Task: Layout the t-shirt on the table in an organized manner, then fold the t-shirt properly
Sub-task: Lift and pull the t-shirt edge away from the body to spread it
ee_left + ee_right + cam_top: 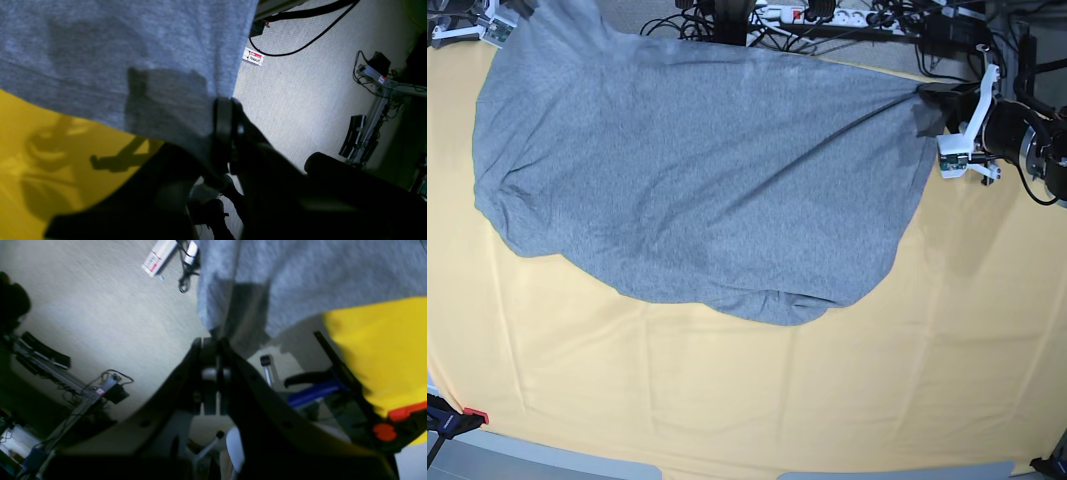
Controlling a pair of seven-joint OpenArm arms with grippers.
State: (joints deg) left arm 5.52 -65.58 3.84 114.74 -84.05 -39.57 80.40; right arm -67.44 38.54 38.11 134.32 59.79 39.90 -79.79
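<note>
Base view showed the table, covered in pale yellow-orange cloth, filling nearly the whole frame. Across its upper half the t-shirt was stretched wide, plain grey side up, with no lettering in view. Its top edge ran taut from the upper left corner to the upper right, while its lower edge sagged in a rounded, slightly bunched curve near the centre of the frame. Cables and a power strip lay beyond the table's far edge at the top.

At the upper right of the base view, the left gripper pinched one corner of the shirt, with fabric creases fanning out from it. In the left wrist view its jaws were closed tight on the grey cloth at mid-frame, where the left gripper met the shirt's edge, with carpet to the right.

In the right wrist view the right gripper was likewise clamped shut on a shirt corner at centre frame, the grey fabric spreading to the upper right over the yellow table.

A small white label lay on the carpet in the left wrist view's upper middle.
</note>
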